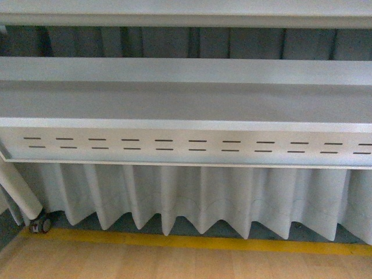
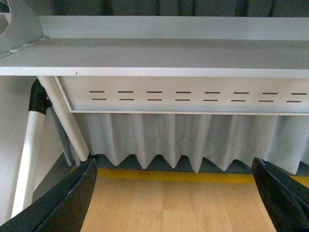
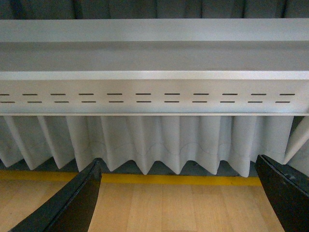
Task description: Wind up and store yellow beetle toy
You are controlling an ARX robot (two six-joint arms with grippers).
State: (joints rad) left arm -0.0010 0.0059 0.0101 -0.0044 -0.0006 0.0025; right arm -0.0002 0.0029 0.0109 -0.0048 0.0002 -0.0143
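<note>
The table top [image 1: 174, 102] is plain pale grey-white. The panel [image 1: 174, 156] under its near edge has the same tone and carries two rows of short dark dashes [image 1: 164, 140] running left to right, the lower row slightly offset. Below hangs a light grey curtain [image 1: 192, 197] with vertical pleat shading and a zigzag hem. The floor [image 1: 174, 264] is tan wood grain, crossed at its far edge by a yellow stripe [image 1: 192, 241]. At left, a table leg [image 2: 29, 154] is white with a black joint [image 2: 38, 96]. The left gripper [image 2: 174, 164] and right gripper [image 3: 178, 162] have glossy black fingers [image 2: 58, 208]
</note>
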